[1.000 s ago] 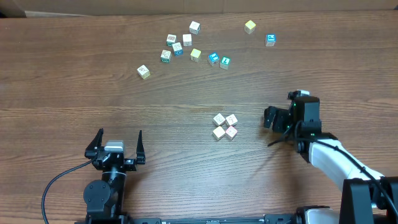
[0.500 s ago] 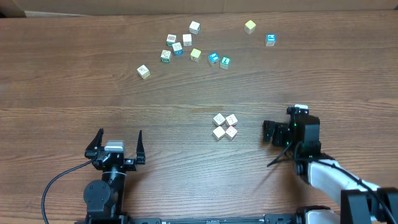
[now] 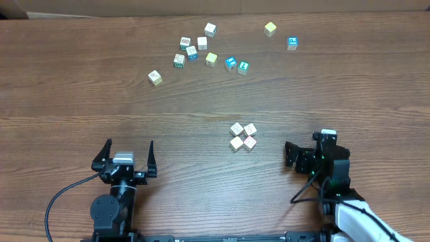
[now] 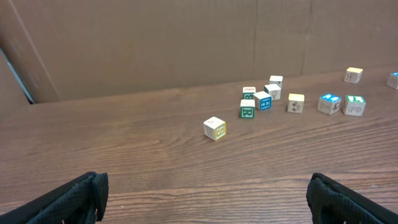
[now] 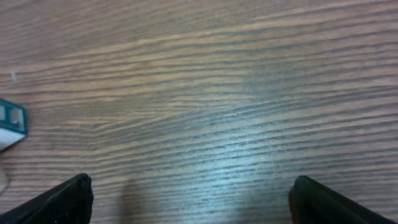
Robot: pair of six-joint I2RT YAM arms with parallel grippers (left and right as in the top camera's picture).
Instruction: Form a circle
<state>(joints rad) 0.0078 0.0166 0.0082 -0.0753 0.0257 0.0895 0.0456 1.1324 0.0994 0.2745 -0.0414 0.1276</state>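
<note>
The circle is a tight clump of four small pale printed cubes [image 3: 242, 136] on the wooden table, right of centre; the lower right one has pink-red marks. To the right of the clump and a little nearer the front edge, my right gripper [image 3: 293, 156] stands open, apart from the cubes. In its wrist view the right gripper [image 5: 199, 202] has only bare wood between its fingers. My left gripper [image 3: 127, 154] rests open near the front left, far from the clump. The left wrist view shows the left gripper [image 4: 208, 199] wide apart over bare wood, and the clump is outside that view.
Several loose cubes lie scattered at the back: a group of pale and teal ones [image 3: 192, 52], two blue-faced ones [image 3: 236, 64], a cream one [image 3: 155, 77], a yellow one [image 3: 270, 28] and a blue one [image 3: 292, 43]. A teal-printed cube [image 5: 12, 121] shows at the right wrist view's left edge.
My right arm has drawn back toward the table's front edge, away from the clump, still open. The left arm and all cubes have stayed put.
</note>
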